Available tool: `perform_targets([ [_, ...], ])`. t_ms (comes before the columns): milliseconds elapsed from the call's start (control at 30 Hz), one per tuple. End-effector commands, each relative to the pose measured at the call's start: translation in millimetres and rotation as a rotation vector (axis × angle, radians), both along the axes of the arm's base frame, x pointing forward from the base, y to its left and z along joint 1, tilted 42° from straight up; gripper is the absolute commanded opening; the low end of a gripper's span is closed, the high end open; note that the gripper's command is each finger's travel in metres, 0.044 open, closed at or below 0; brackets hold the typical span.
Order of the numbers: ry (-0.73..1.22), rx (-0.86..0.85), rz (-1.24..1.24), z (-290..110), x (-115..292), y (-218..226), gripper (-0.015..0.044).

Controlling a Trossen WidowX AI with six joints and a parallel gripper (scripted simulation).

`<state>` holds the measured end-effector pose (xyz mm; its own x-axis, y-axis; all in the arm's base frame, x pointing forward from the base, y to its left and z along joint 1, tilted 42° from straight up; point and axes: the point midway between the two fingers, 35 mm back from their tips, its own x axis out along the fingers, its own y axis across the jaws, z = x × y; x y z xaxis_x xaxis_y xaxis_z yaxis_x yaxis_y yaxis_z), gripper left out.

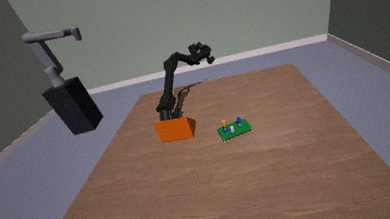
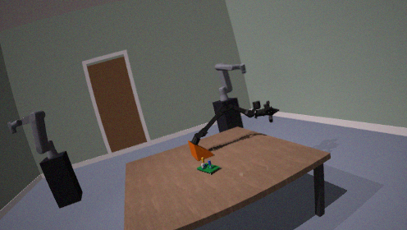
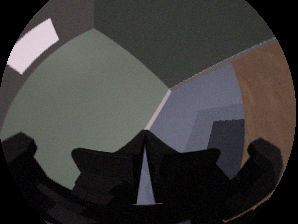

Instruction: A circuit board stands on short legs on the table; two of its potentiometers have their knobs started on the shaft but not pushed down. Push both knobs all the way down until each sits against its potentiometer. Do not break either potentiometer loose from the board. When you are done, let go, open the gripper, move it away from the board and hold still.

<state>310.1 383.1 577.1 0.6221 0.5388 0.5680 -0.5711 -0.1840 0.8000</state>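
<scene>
The green circuit board (image 1: pixel 245 129) (image 2: pixel 214 168) stands on the table in front of the orange block. A yellow knob (image 1: pixel 224 123) (image 2: pixel 202 159) and a blue knob (image 1: pixel 238 119) (image 2: pixel 209 163) stand upright on it, higher than a whitish part (image 1: pixel 232 129) (image 2: pixel 203 166). The gaps beneath the knobs are too small to judge. My gripper (image 3: pixel 144 132) (image 2: pixel 277 110) is shut and empty, fingertips together. It is high in the air, well behind and away from the board. The board is out of the wrist view.
The orange wedge-shaped block (image 1: pixel 175 130) (image 2: pixel 198 152) stands by the arm's base, close beside the board. The wooden table (image 1: pixel 209 183) (image 2: pixel 164 197) carries both. Grey arms on black pedestals (image 1: pixel 72 106) (image 2: pixel 61 181) stand off the table.
</scene>
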Motion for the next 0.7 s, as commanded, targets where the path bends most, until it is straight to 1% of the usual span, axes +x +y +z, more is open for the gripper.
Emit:
perform_targets([
  [0,0.046,-0.078,-0.051,-25.2,31.3,-9.6,0.0],
  [333,0.118,-0.374,-0.184,-98.9,105.3,-33.9,0.0],
  [667,0.249,-0.678,-0.283,-187.7,173.4,-89.7,0.0],
])
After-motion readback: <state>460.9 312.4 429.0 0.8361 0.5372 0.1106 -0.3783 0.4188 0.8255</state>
